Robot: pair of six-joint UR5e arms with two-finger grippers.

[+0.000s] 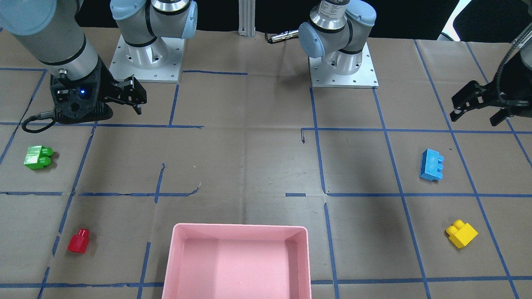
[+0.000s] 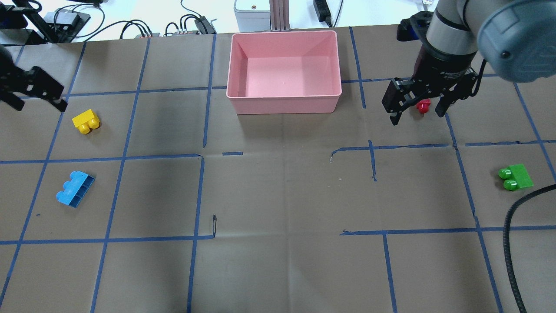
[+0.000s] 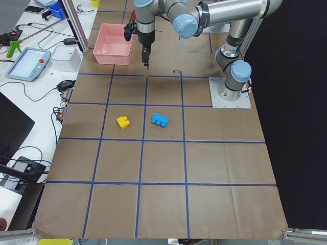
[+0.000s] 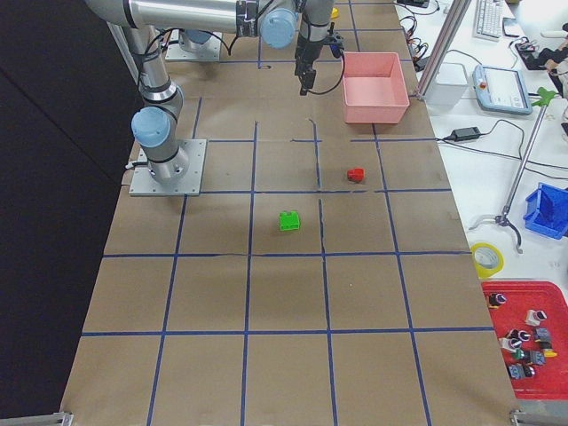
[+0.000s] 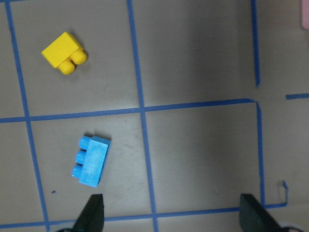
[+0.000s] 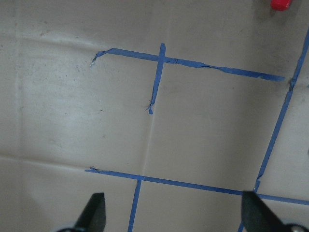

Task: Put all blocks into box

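Observation:
The pink box stands at the table's far middle with nothing in it; it also shows in the front view. The yellow block and the blue block lie at the left. The green block lies at the right. The red block lies right of the box, partly hidden behind my right gripper, which hovers open and empty. My left gripper is open and empty, left of the yellow block. The left wrist view shows the yellow block and the blue block.
Brown paper with blue tape lines covers the table. The two arm bases stand at the robot's edge. A black cable hangs at the right. Cables and devices lie beyond the far edge.

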